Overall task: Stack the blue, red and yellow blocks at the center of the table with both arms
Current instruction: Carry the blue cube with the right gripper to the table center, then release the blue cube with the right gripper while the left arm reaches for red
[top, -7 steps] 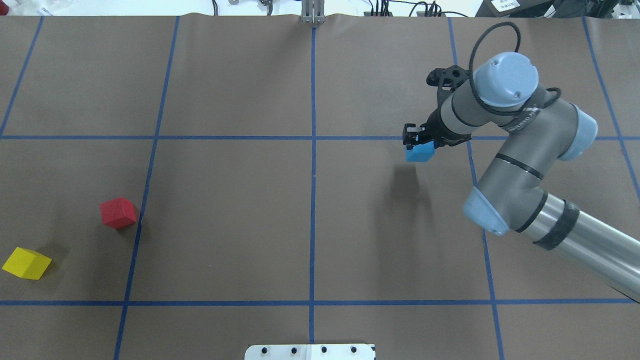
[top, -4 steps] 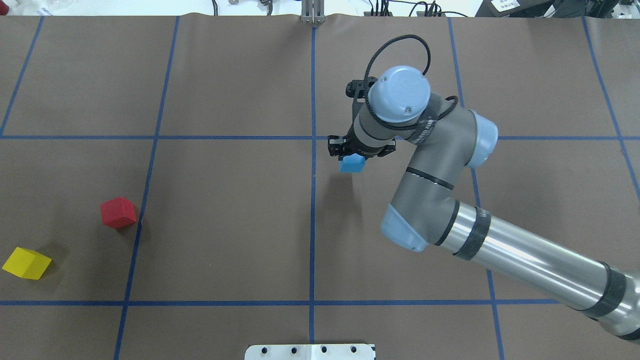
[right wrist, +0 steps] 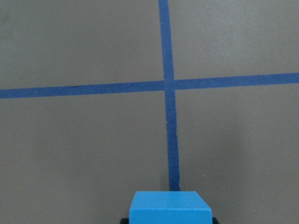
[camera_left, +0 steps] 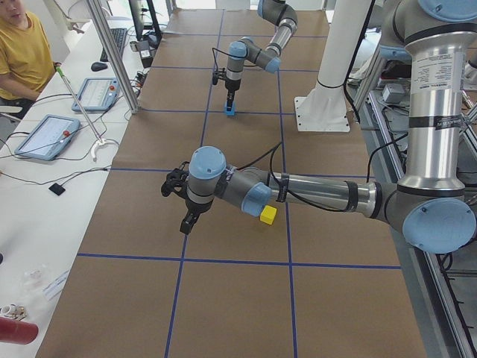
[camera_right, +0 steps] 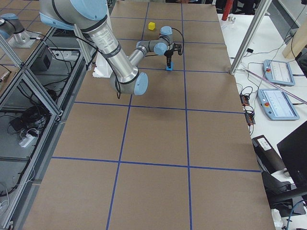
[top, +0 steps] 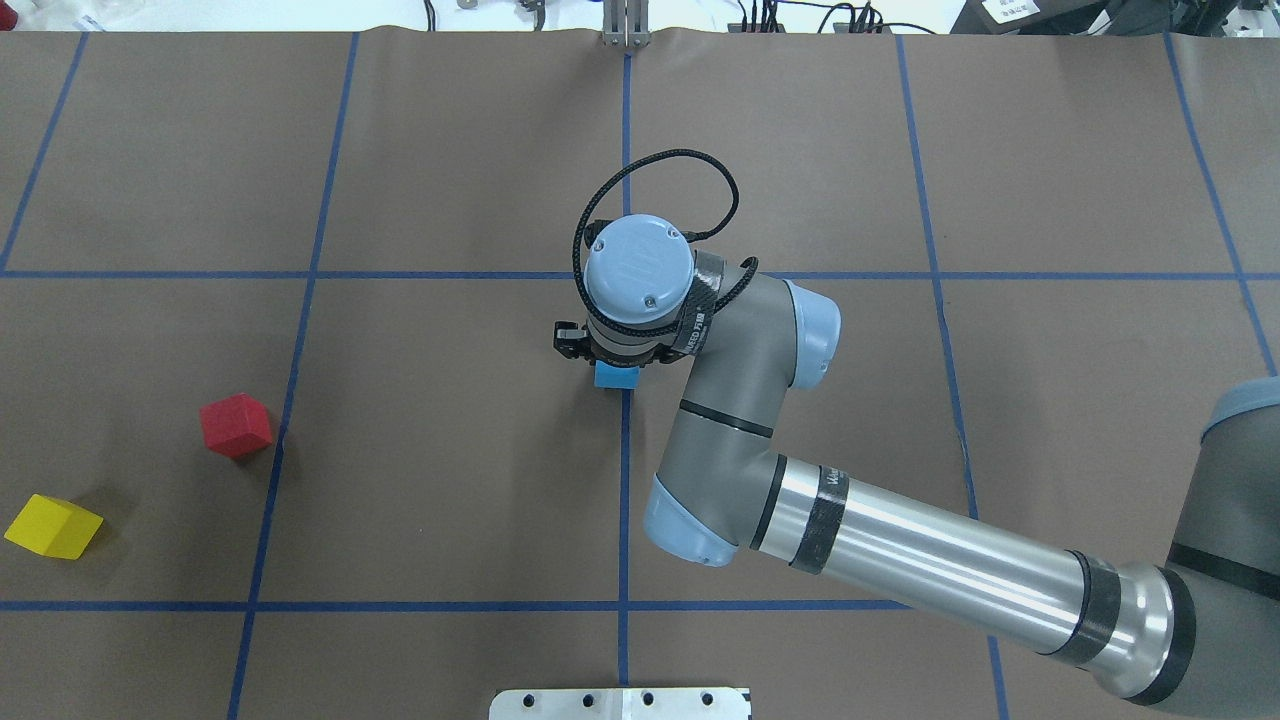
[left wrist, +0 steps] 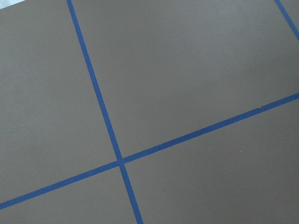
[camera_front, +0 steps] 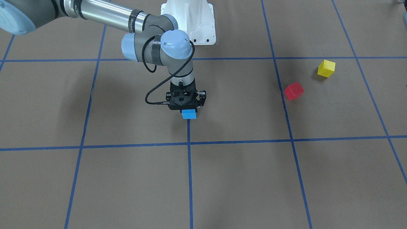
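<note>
My right gripper (camera_front: 189, 110) is shut on the blue block (camera_front: 189, 115) and holds it low over the table's centre line. I cannot tell if the block touches the table. The block also shows in the overhead view (top: 615, 376) and the right wrist view (right wrist: 170, 209). The red block (top: 236, 425) and the yellow block (top: 52, 527) lie apart on the table's left side. My left gripper (camera_left: 186, 222) shows only in the exterior left view, above the table near the yellow block (camera_left: 268, 215). I cannot tell whether it is open or shut.
Brown table cover with a blue tape grid (top: 626, 275). The white robot base plate (camera_front: 190, 22) stands at the robot's edge. Tablets and cables lie on the white side bench (camera_left: 52, 134), where a person sits.
My right arm has swept left with the blue block, from the right half of the table to the centre line. The red and yellow blocks have not moved.
</note>
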### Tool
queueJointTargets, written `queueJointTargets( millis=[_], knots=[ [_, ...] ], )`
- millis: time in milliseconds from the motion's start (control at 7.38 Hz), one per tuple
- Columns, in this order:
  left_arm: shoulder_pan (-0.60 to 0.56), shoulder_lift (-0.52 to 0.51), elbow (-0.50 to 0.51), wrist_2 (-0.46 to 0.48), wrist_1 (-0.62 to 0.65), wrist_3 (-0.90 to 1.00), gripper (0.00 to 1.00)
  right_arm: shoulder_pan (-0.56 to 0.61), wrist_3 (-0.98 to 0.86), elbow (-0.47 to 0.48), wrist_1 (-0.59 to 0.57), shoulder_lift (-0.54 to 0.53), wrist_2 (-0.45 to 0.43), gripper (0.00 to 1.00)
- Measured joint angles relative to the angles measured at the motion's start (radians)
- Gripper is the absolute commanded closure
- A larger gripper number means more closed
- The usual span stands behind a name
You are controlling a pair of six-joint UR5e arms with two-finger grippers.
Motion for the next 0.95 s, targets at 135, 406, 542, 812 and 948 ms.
queueJointTargets(
  millis=[135, 406, 542, 812, 948],
  knots=[
    [0.000, 0.000, 0.000, 0.000, 0.000, 0.000, 0.00, -0.006, 0.002, -0.001, -0.004, -0.003, -0.007, 0.00],
    [0.000, 0.003, -0.001, 0.000, 0.000, 0.001, 0.00, 0.003, -0.002, 0.014, -0.024, -0.006, -0.016, 0.00],
    [0.000, 0.003, -0.002, 0.000, -0.001, 0.001, 0.00, 0.045, -0.016, 0.039, -0.050, -0.005, 0.007, 0.00],
    [0.036, -0.025, -0.005, 0.001, 0.000, -0.055, 0.00, 0.214, -0.132, 0.098, -0.138, -0.013, 0.139, 0.00],
    [0.098, -0.053, -0.012, 0.003, -0.007, -0.165, 0.00, 0.308, -0.226, 0.112, -0.165, -0.031, 0.211, 0.00]
  ],
)
